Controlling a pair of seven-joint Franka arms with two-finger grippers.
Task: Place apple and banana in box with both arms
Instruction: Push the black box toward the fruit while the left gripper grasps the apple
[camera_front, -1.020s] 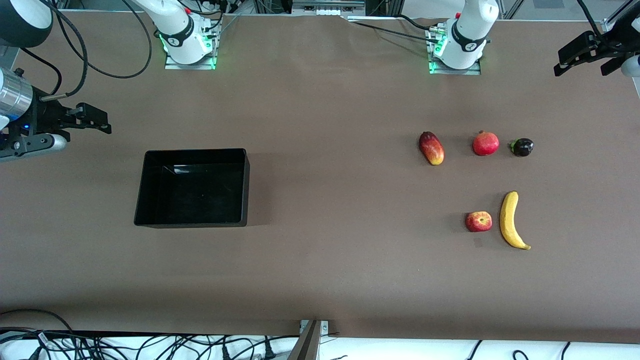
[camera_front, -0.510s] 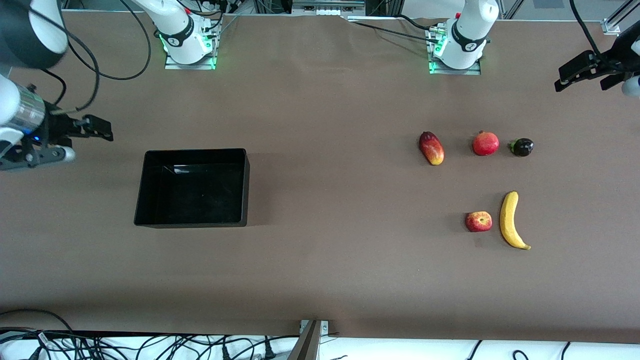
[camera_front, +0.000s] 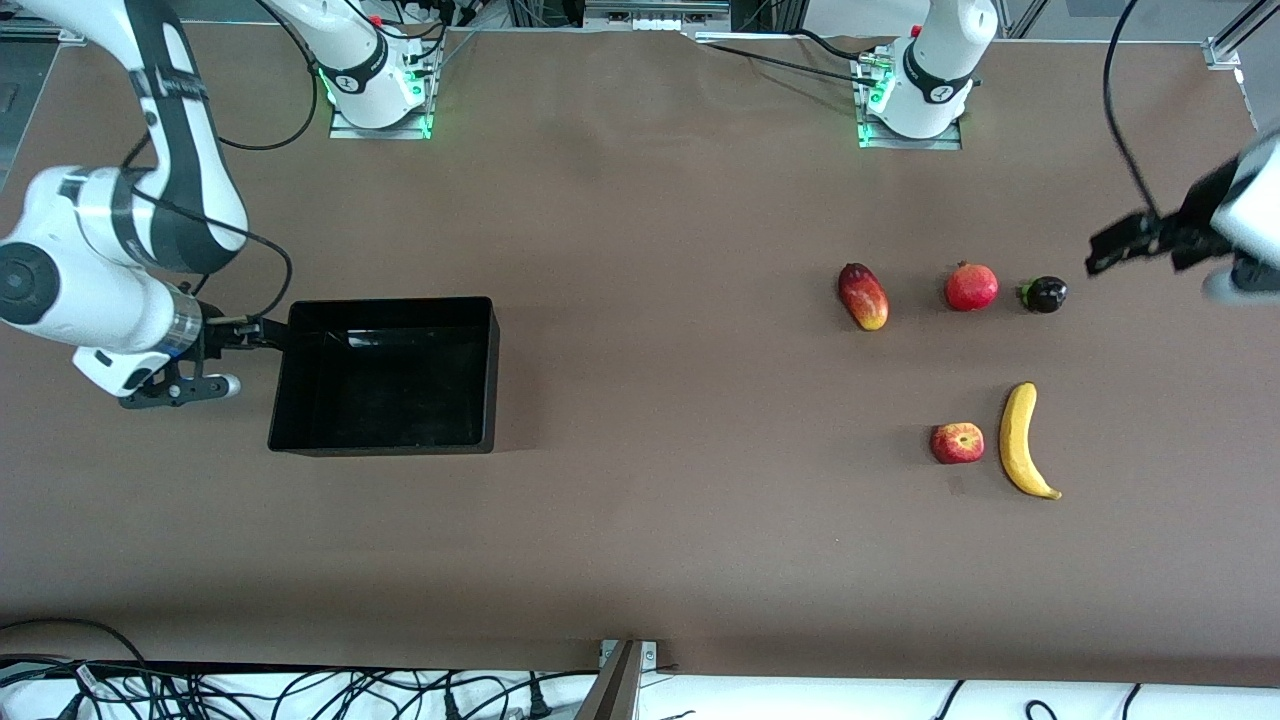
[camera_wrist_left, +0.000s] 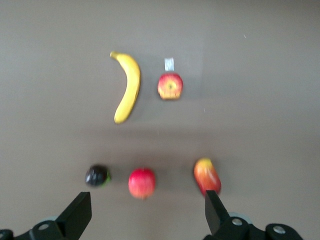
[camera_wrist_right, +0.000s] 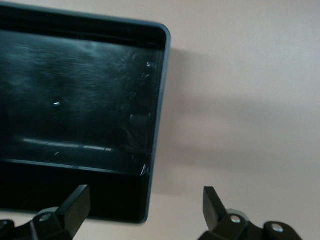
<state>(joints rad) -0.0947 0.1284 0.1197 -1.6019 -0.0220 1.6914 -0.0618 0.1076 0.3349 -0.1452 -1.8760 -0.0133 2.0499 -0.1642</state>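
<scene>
Apple (camera_front: 957, 443) squat, red-yellow, beside curved yellow banana (camera_front: 1022, 441), both hands (camera_front: 1135, 241) (camera_front: 262, 333) spread wide, empty.

Apple (camera_front: 957, 443) lay just beside banana (camera_front: 1023, 441), both nearer the front camera than mango (camera_front: 863, 296), box (camera_front: 290, 420) sat well apart toward the right arm's end
</scene>
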